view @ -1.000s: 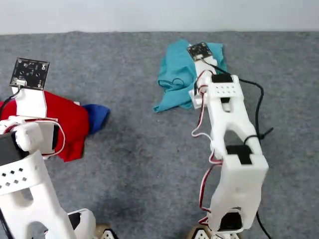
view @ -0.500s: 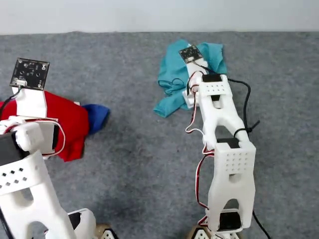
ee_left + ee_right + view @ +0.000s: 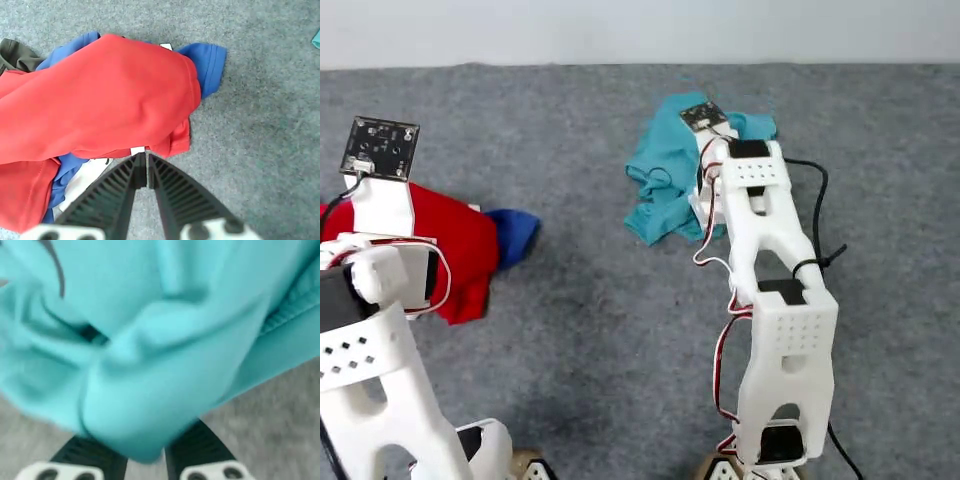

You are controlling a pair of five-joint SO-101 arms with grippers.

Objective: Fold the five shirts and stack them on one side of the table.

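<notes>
A teal shirt [image 3: 665, 180] lies crumpled at the back of the grey table [image 3: 590, 330], in the middle. The right arm [image 3: 760, 200] stretches over its right edge. In the right wrist view the teal cloth [image 3: 150, 340] bunches down between the dark fingers of my right gripper [image 3: 145, 446], which is shut on it. At the left edge, a red shirt [image 3: 465, 250] lies on top of a blue shirt [image 3: 515, 235]. My left gripper [image 3: 146, 165] hangs shut just above the red shirt's [image 3: 100, 95] hem, beside a small white tag.
Under the red shirt I see the blue shirt's sleeve [image 3: 207, 60], a dark olive garment [image 3: 15, 52] and a white one [image 3: 87, 175]. Bare grey carpet [image 3: 880, 150] spreads between the two piles and to the right of the right arm.
The right arm's wrist has swung left and slightly to the front, dragging the teal shirt with it. The shirt is now more bunched and sits further left. The left arm has not moved.
</notes>
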